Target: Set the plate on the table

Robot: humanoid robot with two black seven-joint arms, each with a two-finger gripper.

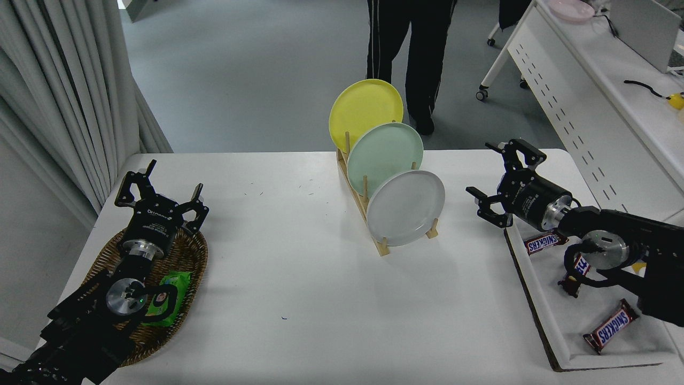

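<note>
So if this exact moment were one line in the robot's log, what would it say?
right gripper: open, beside rack, short of grey plate | grey plate: upright in wooden rack, untouched | left gripper: open, parked over basket

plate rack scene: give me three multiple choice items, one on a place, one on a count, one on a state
1. Where does the pale grey plate stand in the wooden rack?
A. nearest slot
B. middle slot
C. farthest slot

2. How many plates stand in the rack?
A. two
B. three
C. four

3. What is the state of the right tool?
A. shut on the grey plate
B. shut and empty
C. open and empty

Answers:
1 A, the mint green plate and yellow plate stand behind it.
2 B, grey, green and yellow.
3 C, its fingers are spread, apart from the plate's right edge.
</note>
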